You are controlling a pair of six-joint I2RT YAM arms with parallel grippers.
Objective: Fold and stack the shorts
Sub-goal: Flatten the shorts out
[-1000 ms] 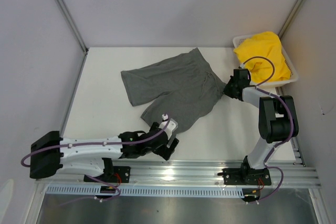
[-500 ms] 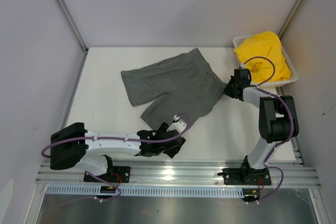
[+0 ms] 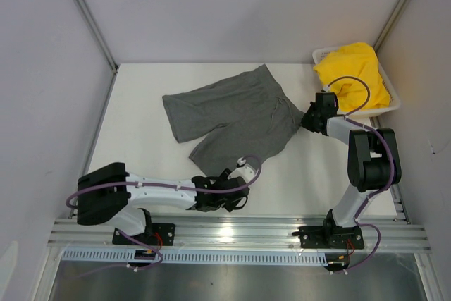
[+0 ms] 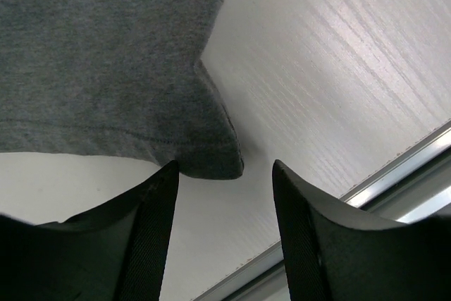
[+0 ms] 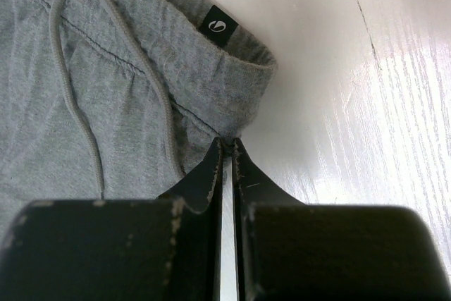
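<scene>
L gripper (image 4: 225, 168) open, jaws astride hem corner (image 4: 215, 156) of grey shorts (image 3: 232, 114): push deeper before you clamp. R gripper (image 5: 225, 144) pinched onto waistband (image 5: 239, 61); hold it taut.

I see bare table (image 3: 137, 153) left of the grey shorts (image 3: 232, 114), and a bare wedge behind them on that side; a gripper could pass through either. Their far corner reaches almost to the back wall (image 3: 246, 12). The basket (image 3: 322, 53) takes up the far right corner, with yellow shorts (image 3: 352, 72) heaped above its rim. My right arm (image 3: 370, 160) stands just in front of it and reaches to the waistband, so that side is tight. My left arm (image 3: 155, 189) lies low along the near rail (image 3: 282, 229), barring the front. Between the two arms the table is bare.
</scene>
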